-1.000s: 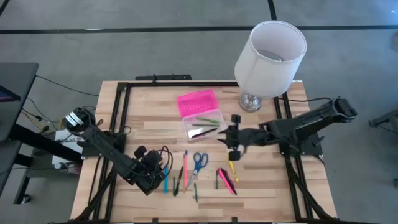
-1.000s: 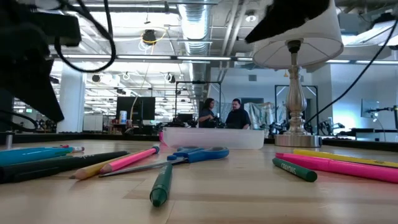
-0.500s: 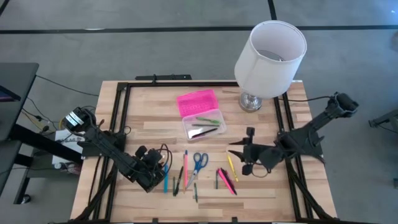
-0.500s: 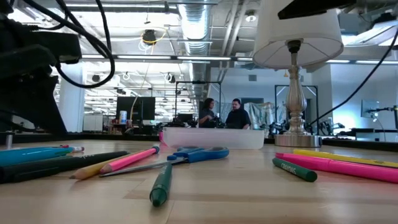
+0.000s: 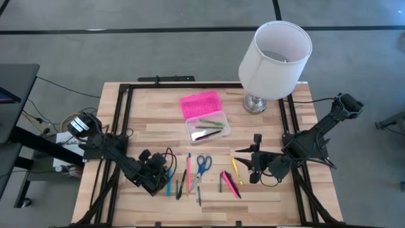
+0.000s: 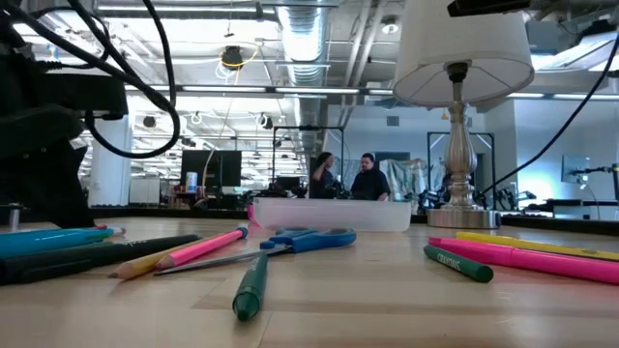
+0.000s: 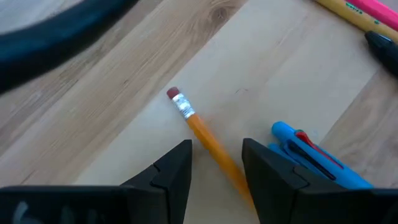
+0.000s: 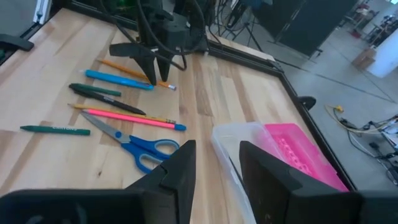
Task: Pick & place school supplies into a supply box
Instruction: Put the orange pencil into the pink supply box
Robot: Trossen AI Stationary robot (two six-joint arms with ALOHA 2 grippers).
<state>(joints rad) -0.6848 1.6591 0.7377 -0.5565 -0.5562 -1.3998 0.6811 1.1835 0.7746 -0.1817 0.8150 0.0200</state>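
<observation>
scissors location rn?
High view: scissors lie flat on the table's front middle, below the clear box, between a pink pencil and the right-hand pens.

Pale wood-grain table (image 5: 266, 202) with black frame. Bright pink textured lid (image 5: 201, 104) beside clear case (image 5: 207, 128). Blue-handled scissors (image 5: 202, 163). Orange pencil (image 7: 208, 140) with red eraser, blue pen (image 7: 314, 158), pink pencil (image 6: 208, 246), green pen (image 6: 249, 287). White lampshade (image 5: 276, 50) on silver base.
</observation>
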